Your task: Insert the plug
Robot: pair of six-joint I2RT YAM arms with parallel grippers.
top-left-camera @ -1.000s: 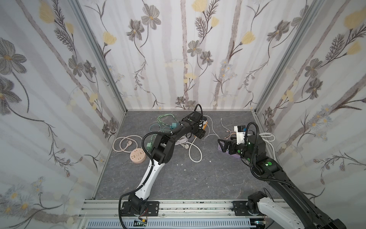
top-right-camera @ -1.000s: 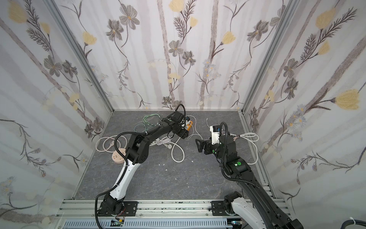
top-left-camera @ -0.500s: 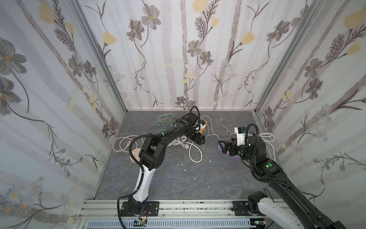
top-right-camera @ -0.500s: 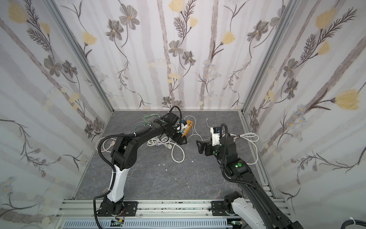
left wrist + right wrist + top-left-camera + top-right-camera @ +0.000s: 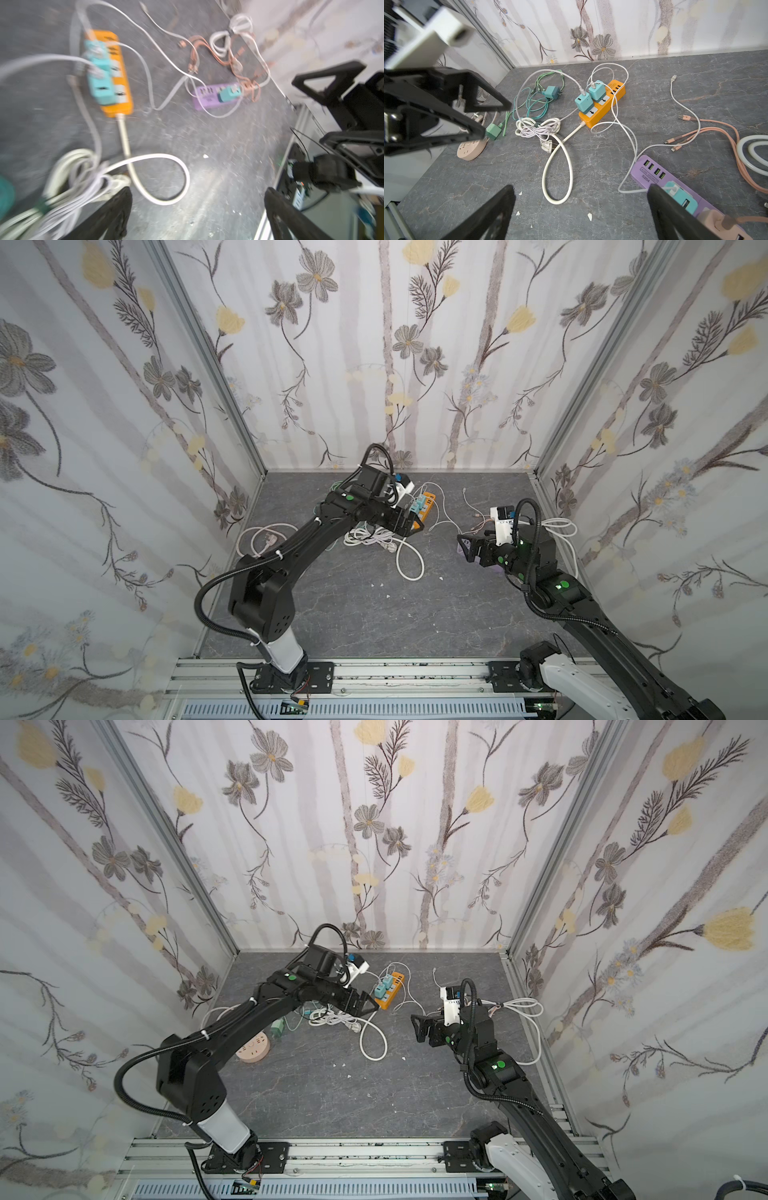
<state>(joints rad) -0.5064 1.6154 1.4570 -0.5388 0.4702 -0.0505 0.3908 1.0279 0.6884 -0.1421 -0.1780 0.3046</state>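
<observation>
An orange power strip (image 5: pixel 607 105) lies near the back of the grey floor, also visible in both top views (image 5: pixel 428 506) (image 5: pixel 395 986). Two teal charger plugs (image 5: pixel 584 101) (image 5: pixel 596 90) sit in its sockets, each with a white cable. My left gripper (image 5: pixel 409 519) (image 5: pixel 368 1006) hovers just in front of the strip, open and empty; its wrist view is blurred and shows the strip (image 5: pixel 122 83) ahead of the jaws (image 5: pixel 196 193). My right gripper (image 5: pixel 465 547) (image 5: pixel 580 191) stands open and empty above bare floor, beside a purple strip (image 5: pixel 652 172).
A loose teal plug (image 5: pixel 551 92) with green cables, a green cube adapter (image 5: pixel 493 131), a round pink socket (image 5: pixel 471 149) and a bundled white cable (image 5: pixel 537 128) lie left of the orange strip. Pink cables (image 5: pixel 716 133) and a white coil (image 5: pixel 753 153) lie by the right wall.
My left gripper has opened fully and drawn slightly back from the orange strip, while its elbow swung toward the front left. The right arm has barely moved.
</observation>
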